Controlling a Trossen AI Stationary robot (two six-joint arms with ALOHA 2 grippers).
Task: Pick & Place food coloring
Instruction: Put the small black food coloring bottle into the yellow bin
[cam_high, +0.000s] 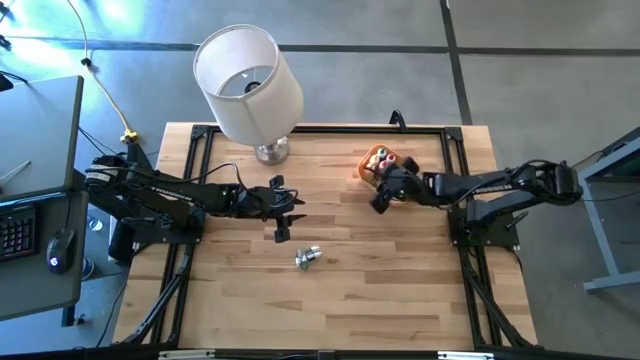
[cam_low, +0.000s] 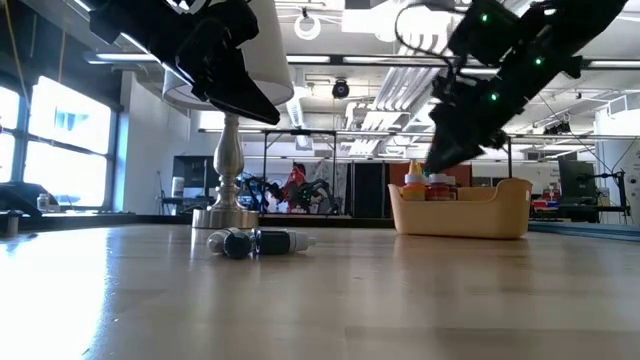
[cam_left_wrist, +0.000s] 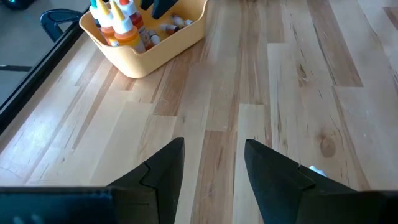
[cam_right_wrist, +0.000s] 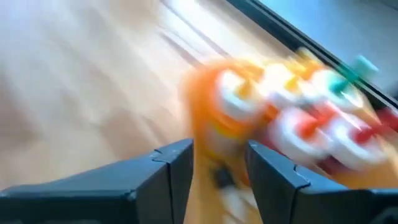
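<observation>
Two small food coloring bottles (cam_high: 308, 257) lie on their sides together on the wooden table, pale-capped in the low view (cam_low: 255, 242). More bottles stand and lie in the orange bowl (cam_high: 380, 160) near the far right; their caps show above its rim (cam_low: 425, 185). My left gripper (cam_high: 283, 232) hangs open above the table, just left of and beyond the lying bottles (cam_left_wrist: 214, 155). My right gripper (cam_high: 380, 203) is open and empty, raised at the bowl's near left side (cam_right_wrist: 221, 158); its wrist view is blurred.
A table lamp with a white shade (cam_high: 248, 80) stands on a metal base (cam_low: 228, 215) at the far edge, left of the bowl. A black frame (cam_high: 190, 180) borders the tabletop. Bare wood stretches across the near half (cam_high: 330, 310). A desk with keyboard and mouse (cam_high: 60, 248) sits off the left side.
</observation>
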